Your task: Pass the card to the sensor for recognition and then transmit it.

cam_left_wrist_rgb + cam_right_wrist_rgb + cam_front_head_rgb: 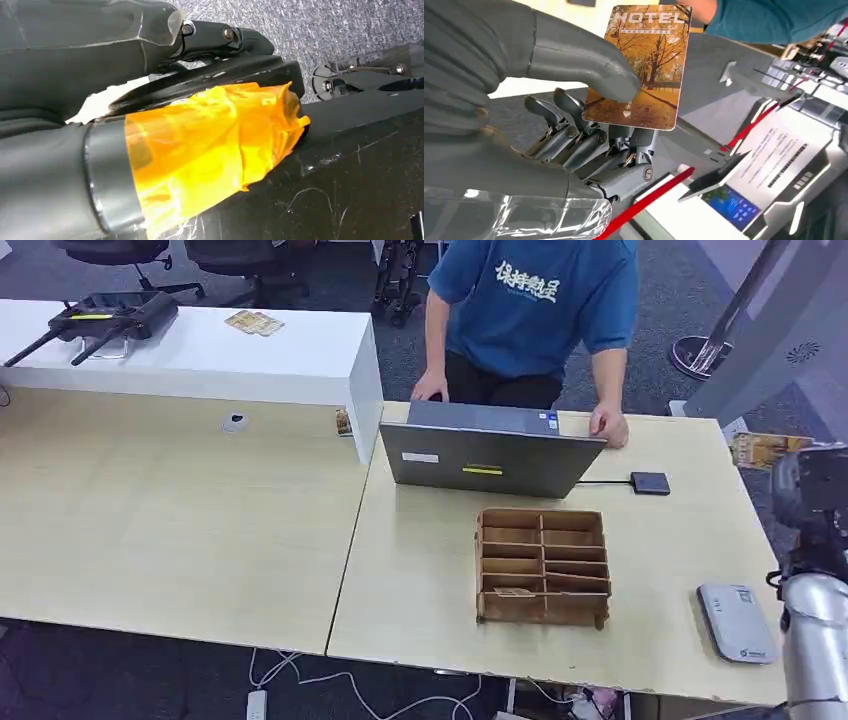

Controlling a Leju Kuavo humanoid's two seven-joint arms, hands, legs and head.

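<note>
One card, orange with HOTEL printed across it, sits in the right hand, pinched between the thick thumb on its face and the darker fingers curled behind it. From the head camera you can see the card out past the tabletop's right edge, with the right arm coming up in the bottom right corner, mostly cut off by the frame. The grey sensor lies flat near the front right corner, just right of the wooden rack. Behind the rack is a laptop, and a person sits behind it with a hand on either side of it. As for the left hand, its wrist view is crammed with dark covers and a wad of orange tape, so I can't tell if the fingers are apart or closed.
</note>
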